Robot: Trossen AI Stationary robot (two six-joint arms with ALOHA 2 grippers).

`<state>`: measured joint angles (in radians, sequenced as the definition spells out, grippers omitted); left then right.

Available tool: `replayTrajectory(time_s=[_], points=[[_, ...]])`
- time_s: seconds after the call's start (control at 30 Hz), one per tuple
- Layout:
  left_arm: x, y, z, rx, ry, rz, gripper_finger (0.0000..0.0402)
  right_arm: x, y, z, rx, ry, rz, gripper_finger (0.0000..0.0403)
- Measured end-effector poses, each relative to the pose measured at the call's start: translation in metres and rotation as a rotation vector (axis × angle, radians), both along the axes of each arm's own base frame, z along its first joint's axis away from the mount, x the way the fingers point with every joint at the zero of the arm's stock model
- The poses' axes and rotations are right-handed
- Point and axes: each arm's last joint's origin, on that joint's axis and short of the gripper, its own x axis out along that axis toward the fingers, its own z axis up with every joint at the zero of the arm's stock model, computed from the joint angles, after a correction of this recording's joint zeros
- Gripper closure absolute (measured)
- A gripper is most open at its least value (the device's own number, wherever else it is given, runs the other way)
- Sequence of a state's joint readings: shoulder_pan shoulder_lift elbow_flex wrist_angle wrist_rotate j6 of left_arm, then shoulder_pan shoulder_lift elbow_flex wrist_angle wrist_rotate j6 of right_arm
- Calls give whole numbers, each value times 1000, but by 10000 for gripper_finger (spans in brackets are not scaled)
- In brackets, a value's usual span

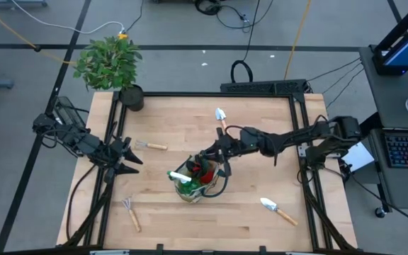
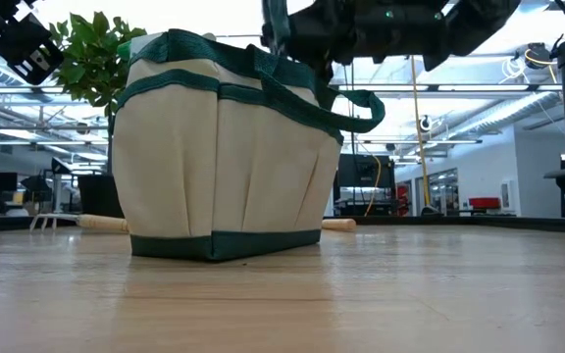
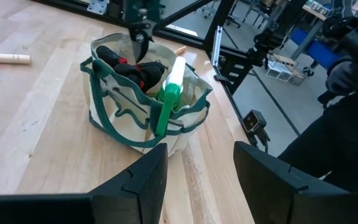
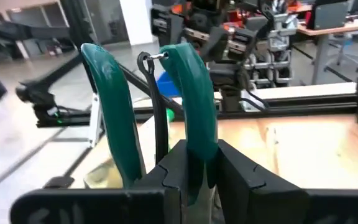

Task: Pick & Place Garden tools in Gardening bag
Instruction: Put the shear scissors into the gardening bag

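Right wrist view: right end effector (image 4: 194,180) clamps green-handled shears (image 4: 191,93).

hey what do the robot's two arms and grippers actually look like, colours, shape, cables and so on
Both arms are dark, near-black jointed links. The left arm ends in the left gripper, whose two fingers are broad, matte black wedges with angular moulded edges. The right arm is the same black build, with the right gripper at its tip. Black cables trail from each arm's base. No markings are legible.
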<state>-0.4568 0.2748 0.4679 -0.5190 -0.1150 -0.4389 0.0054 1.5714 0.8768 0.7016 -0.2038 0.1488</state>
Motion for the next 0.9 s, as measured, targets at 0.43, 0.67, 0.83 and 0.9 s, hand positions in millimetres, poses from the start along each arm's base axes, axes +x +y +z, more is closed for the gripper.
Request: replayTrajectory(time_s=[0.43,0.67,0.83,0.9], points=[[0,0,0,15,-5,-3,213,-2,-3,-14,-53,137,-23,355],[0,1,0,25,-9,17,213,-2,-3,-14,-66,133,-18,343],[0,1,0,24,-10,18,213,-2,-3,-14,-66,133,-18,340],[0,1,0,23,-9,18,213,-2,-3,-14,-66,135,-18,332]])
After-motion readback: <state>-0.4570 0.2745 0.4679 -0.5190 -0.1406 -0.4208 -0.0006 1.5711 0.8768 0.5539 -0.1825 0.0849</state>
